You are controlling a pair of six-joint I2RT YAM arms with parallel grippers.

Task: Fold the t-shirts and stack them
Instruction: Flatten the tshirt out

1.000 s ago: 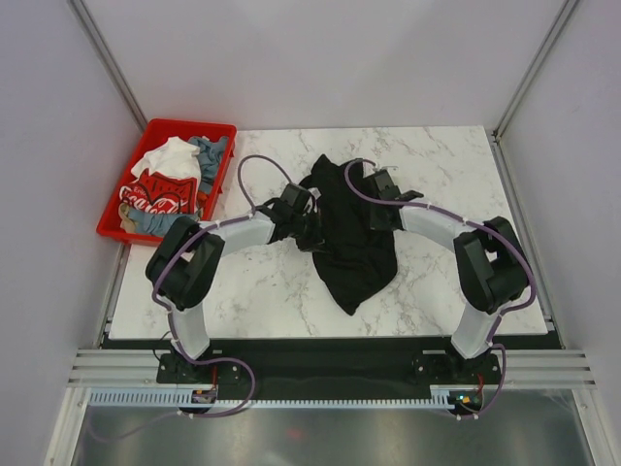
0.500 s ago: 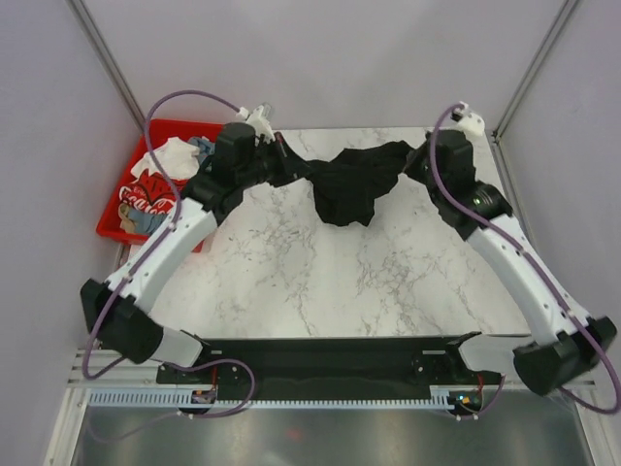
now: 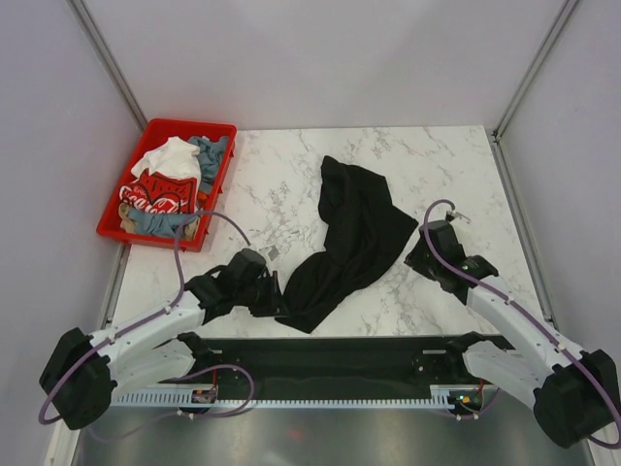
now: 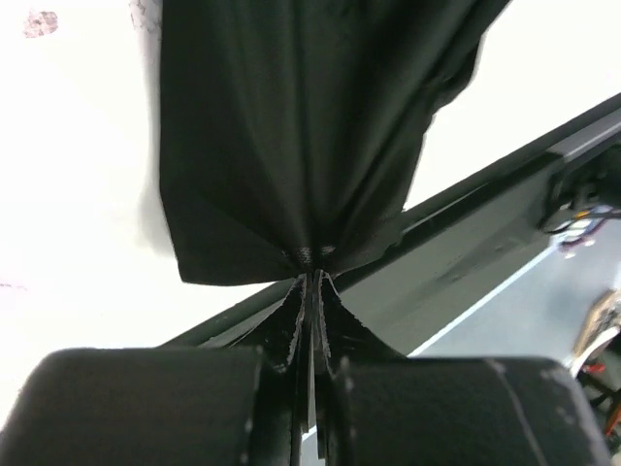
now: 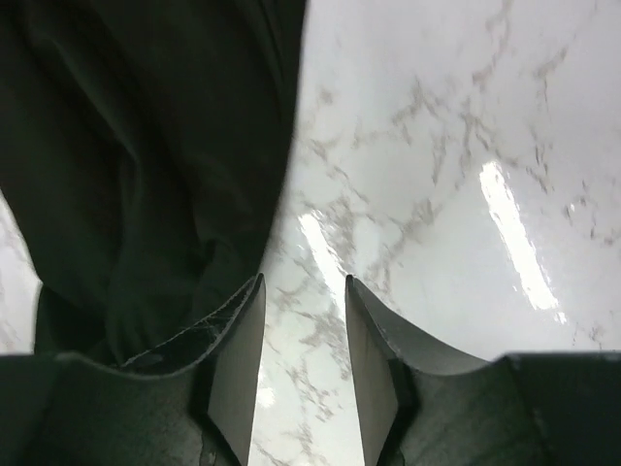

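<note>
The black t-shirt (image 3: 354, 238) lies stretched in a long crumpled band across the middle of the marble table, from the far centre down to the near edge. My left gripper (image 3: 278, 296) is shut on its near corner; in the left wrist view the cloth (image 4: 291, 136) bunches right at the closed fingertips (image 4: 312, 277). My right gripper (image 3: 419, 254) is open and empty, just right of the shirt; in the right wrist view the shirt (image 5: 146, 165) lies to the left of the open jaws (image 5: 301, 291). White (image 3: 170, 157), red Coca-Cola (image 3: 155, 192) and grey-blue (image 3: 211, 150) tees lie heaped in the bin.
The red plastic bin (image 3: 116, 231) stands at the table's far left corner. The marble tabletop (image 3: 456, 175) ends in a black front rail (image 3: 330, 349) just below the left gripper. Grey walls and metal posts enclose the table.
Both arms came down and back toward the near edge from holding the shirt aloft at the far side. The shirt now lies on the table; the right gripper has let go, the left still holds.
</note>
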